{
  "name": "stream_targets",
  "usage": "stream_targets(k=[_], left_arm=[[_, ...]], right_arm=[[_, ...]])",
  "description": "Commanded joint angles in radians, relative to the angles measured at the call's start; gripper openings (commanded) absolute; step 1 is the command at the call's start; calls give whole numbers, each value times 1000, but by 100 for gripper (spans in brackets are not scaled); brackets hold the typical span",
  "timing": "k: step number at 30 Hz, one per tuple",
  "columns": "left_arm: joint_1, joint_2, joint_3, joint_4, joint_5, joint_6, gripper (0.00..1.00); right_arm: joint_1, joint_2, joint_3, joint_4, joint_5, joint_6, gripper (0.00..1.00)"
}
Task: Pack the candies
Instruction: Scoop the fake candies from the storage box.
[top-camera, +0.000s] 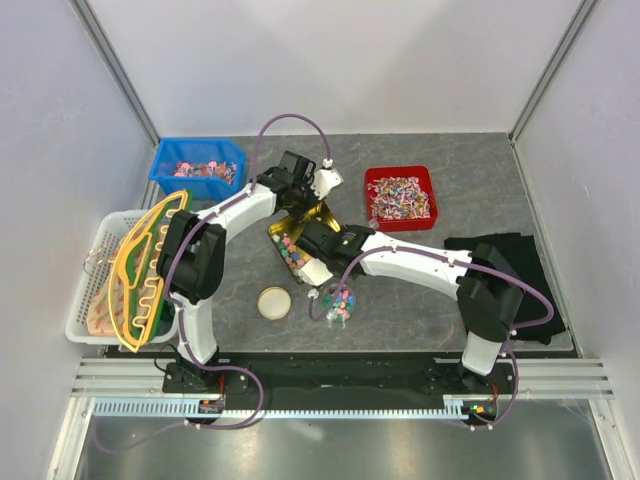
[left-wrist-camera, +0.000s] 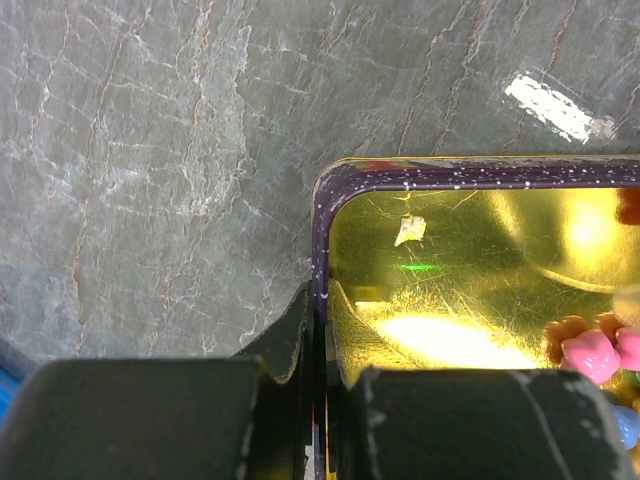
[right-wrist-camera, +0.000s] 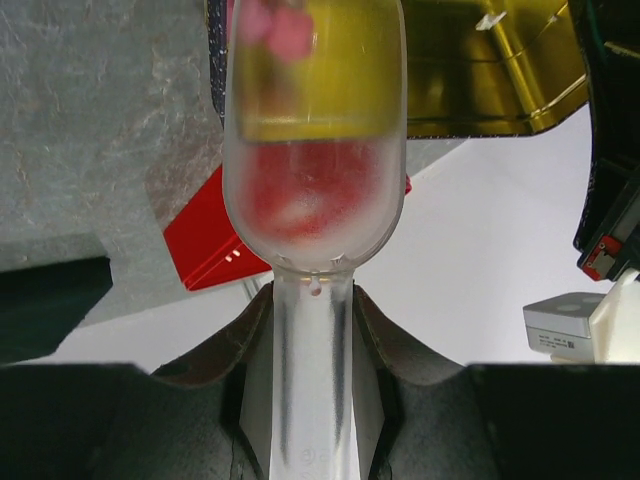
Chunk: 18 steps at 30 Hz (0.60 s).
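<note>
Partly done: some candies (top-camera: 291, 250) on gold tray (left-wrist-camera: 450, 250) mid-tabletop, some in jar (top-camera: 340, 303) nr front edge, lid (top-camera: 274, 302) off. L gripper (left-wrist-camera: 318, 320) clamped on tray rim; R gripper (right-wrist-camera: 312, 310) gripping scoop (right-wrist-camera: 313, 150) handle.

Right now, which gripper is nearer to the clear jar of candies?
Right. The right gripper, holding a scoop, is just beyond the jar. The left gripper is farther up the table, clamped on the rim of the gold tray.

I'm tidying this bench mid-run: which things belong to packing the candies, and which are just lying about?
In use: candies, gold tray, scoop, jar, round lid.
Lying about: blue bin, red bin, white basket, black cloth.
</note>
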<state>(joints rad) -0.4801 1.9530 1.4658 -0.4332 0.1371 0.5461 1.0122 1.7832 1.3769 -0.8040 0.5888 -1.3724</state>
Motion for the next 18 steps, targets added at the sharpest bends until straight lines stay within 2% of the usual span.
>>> stream_targets(k=[1, 12, 18], left_arm=[[-6, -58, 4, 135, 71, 28, 2], [-26, -85, -35, 185, 102, 14, 2], [-45, -118, -54, 226, 96, 14, 2]], right_arm=[[3, 7, 27, -55, -170, 42, 0], [-24, 28, 39, -3, -317, 141, 0], [-26, 47, 28, -4, -319, 130, 0]])
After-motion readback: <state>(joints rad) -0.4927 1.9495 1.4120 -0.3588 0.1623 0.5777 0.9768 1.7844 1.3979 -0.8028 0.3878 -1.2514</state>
